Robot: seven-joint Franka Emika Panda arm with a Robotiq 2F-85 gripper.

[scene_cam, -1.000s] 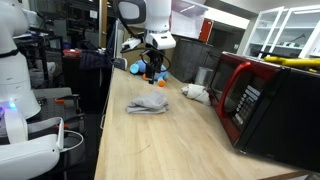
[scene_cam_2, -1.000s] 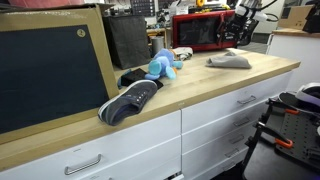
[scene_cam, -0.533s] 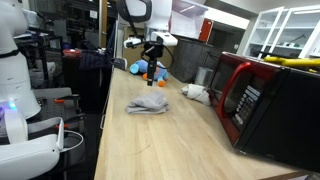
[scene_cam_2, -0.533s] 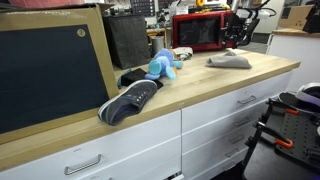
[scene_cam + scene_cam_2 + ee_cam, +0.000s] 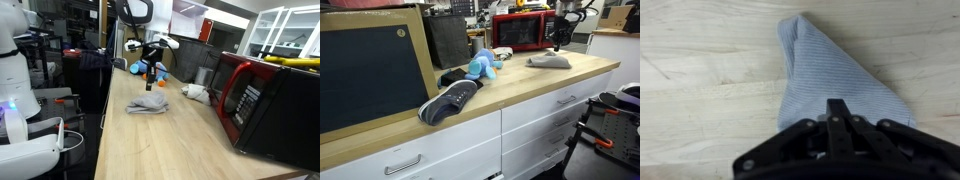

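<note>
A crumpled light blue-grey cloth (image 5: 148, 103) lies on the wooden counter (image 5: 150, 145); it also shows in an exterior view (image 5: 549, 61). My gripper (image 5: 152, 77) hangs in the air a little above and behind the cloth (image 5: 825, 70), not touching it. In the wrist view its black fingertips (image 5: 839, 108) are pressed together with nothing between them, and the striped cloth fills the space right below. In an exterior view the gripper (image 5: 557, 42) stands in front of the red microwave.
A red microwave (image 5: 265, 100) stands along the counter's side. A white crumpled item (image 5: 195, 92) lies near it. A blue plush toy (image 5: 480, 66) and a dark shoe (image 5: 450, 100) rest further along the counter, by a black board (image 5: 370, 75).
The jaws went from wide open to shut. The gripper drifted slightly over the cloth; the cloth has not moved.
</note>
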